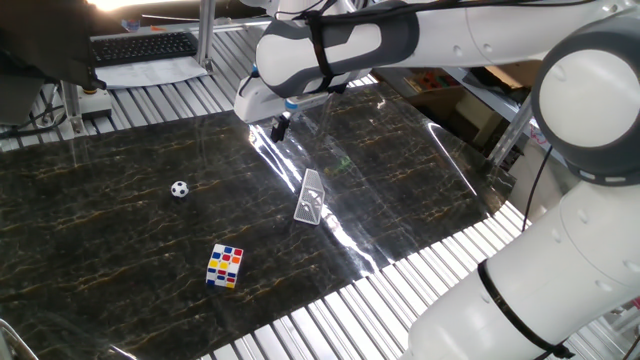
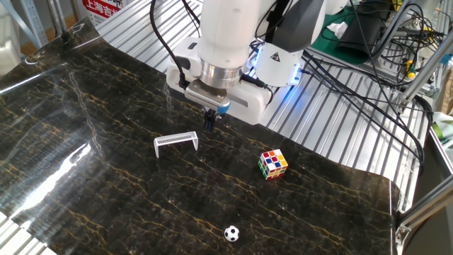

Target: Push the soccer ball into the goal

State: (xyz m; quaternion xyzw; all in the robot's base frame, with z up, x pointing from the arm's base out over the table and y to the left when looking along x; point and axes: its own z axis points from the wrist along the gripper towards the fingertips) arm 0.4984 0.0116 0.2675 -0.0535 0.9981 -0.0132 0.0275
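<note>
Hovering near the goal, ball not yet touched.

My gripper [image 2: 210, 120] hangs narrow and empty above the goal [image 2: 176, 141], while the soccer ball [image 2: 231, 233] sits well apart, so I judge I must circle behind it. One ball, one goal, one puzzle cube [image 2: 273, 163].

dark marble tabletop [image 1: 120, 240] | keyboard [image 1: 143, 46] | cables [image 2: 368, 42]

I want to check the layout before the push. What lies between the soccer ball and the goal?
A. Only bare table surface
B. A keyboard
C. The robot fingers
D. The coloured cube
A: in both views only dark table separates the soccer ball from the goal.
</note>
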